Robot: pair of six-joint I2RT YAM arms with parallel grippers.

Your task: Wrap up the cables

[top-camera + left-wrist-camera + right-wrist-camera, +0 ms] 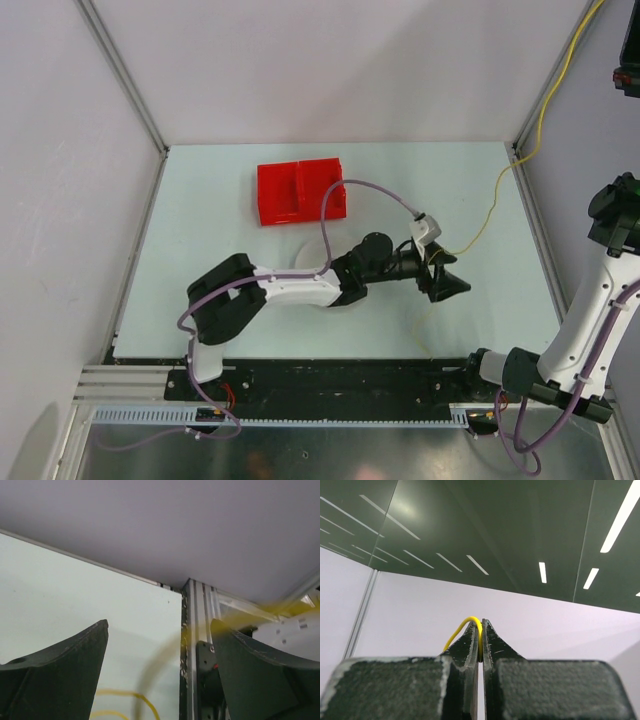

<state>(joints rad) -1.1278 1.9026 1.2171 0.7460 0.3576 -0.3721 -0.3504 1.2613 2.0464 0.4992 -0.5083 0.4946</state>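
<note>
A red box (300, 192) sits far back on the table (200, 250). My left gripper (159, 630) gapes wide, and the yellow wire (520, 150) passes blurred between its fingers, climbing past the right corner post (197, 610). My right gripper (481, 630) is clamped on a wire loop.

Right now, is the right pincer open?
No, the right pincer is shut on the yellow cable, which loops out above its tips.
</note>
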